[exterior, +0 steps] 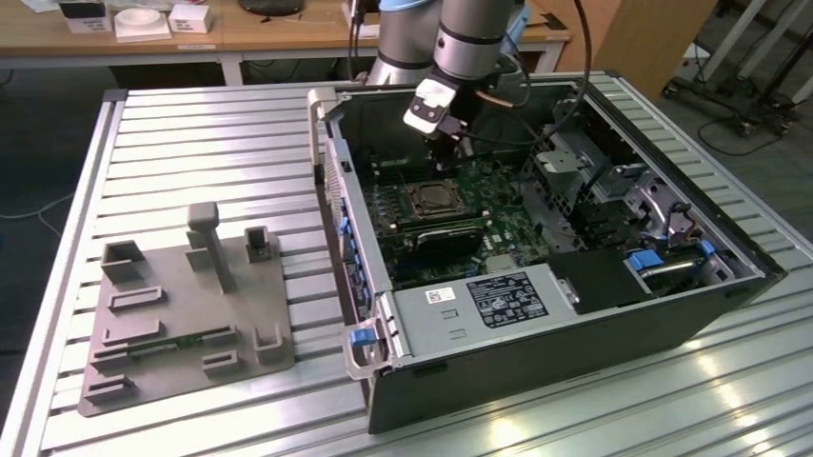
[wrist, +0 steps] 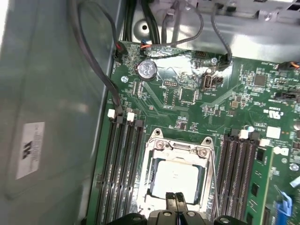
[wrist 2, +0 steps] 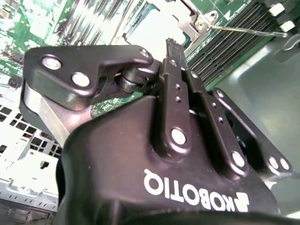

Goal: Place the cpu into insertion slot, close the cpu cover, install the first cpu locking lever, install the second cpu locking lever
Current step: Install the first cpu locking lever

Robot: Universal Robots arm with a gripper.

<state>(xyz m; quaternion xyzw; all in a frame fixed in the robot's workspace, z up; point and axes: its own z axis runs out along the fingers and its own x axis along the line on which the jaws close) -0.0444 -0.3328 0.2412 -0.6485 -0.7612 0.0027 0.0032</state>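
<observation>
The cpu [wrist: 176, 176], a pale silvery square, lies in the insertion slot [exterior: 439, 197] on the green board inside the open computer case. The cpu cover [wrist: 180, 151], a silver frame with a window, lies flat around it. A thin lever rod [wrist 2: 243, 30] runs beside the socket over the memory slots. My gripper [wrist: 177, 198] hovers just above the near edge of the cpu with its fingertips pressed together and nothing between them. It also shows in the exterior view, gripper [exterior: 443, 168] pointing down over the socket, and in the second wrist view, gripper [wrist 2: 171, 45].
Black memory slots [wrist: 124, 168] flank the socket on both sides. Dark cables [wrist: 93, 61] hang along the case wall [wrist: 47, 117]. A grey box with a black label [exterior: 489, 300] sits at the case front. A grey fixture plate [exterior: 178, 305] lies on the table.
</observation>
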